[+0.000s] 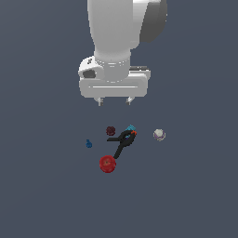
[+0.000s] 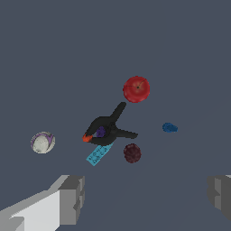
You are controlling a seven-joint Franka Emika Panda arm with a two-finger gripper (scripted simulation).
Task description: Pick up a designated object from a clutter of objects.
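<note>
My gripper (image 1: pixel 114 101) hung high above the clutter, fingers spread wide, nothing held. In the wrist view both fingertips (image 2: pixel 72 198) sat far apart with bare floor between them.

Target was the apple (image 1: pixel 108 163), bright red, resting on the floor at the near edge of the pile in the exterior view. One handle of the black clamp (image 1: pixel 122 141) pointed right at it and ended touching or nearly touching it; I couldn't tell which. The dark ball (image 1: pixel 110 130) sat near the clamp's other side, the whitish ball (image 1: pixel 159 135) off to the exterior view's right, and the small blue piece (image 1: pixel 89 144) off to the exterior view's left, both apart from the apple.

Risks as I judged them: the gripper wasn't over the apple, it was closer to being above the clamp and dark ball, so dropping straight down would have landed on the wrong thing. The clamp handle was the main worry, since a finger coming down on that side could hit it and knock the apple away. The apple was round and glossy, so an off-centre squeeze could pop it out. The dark ball was also reddish, an easy mix-up.
</note>
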